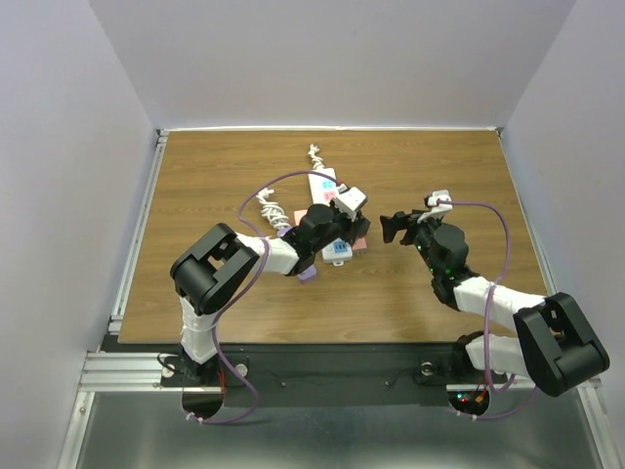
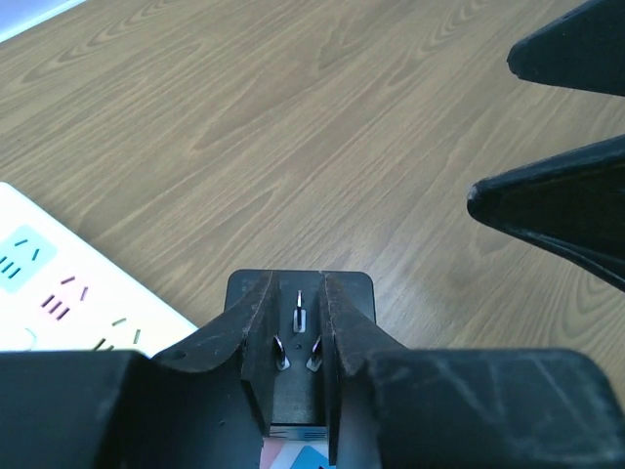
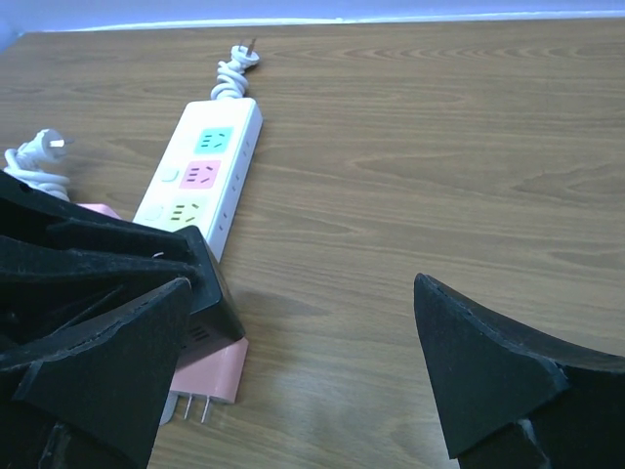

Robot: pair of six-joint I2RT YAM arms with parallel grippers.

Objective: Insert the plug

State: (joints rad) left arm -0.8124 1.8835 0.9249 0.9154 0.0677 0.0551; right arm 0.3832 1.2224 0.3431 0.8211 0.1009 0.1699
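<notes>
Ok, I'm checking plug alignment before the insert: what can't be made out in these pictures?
Left wrist view: the black plug shows its prongs in the left gripper, but the power strip is cut off by the left edge and the gripper, so the target socket is unclear.
Top view: the left arm covers the plug and the strip's middle.
Right wrist view: the left gripper hides part of the pink adapter.

You've got one white power strip (image 3: 210, 171) with at least four coloured sockets (image 3: 199, 176), two coiled white cords (image 3: 231, 76) (image 3: 34, 166), one black plug (image 2: 293, 283) showing three prongs (image 2: 300, 319), one pronged pink block (image 3: 210, 371).
</notes>
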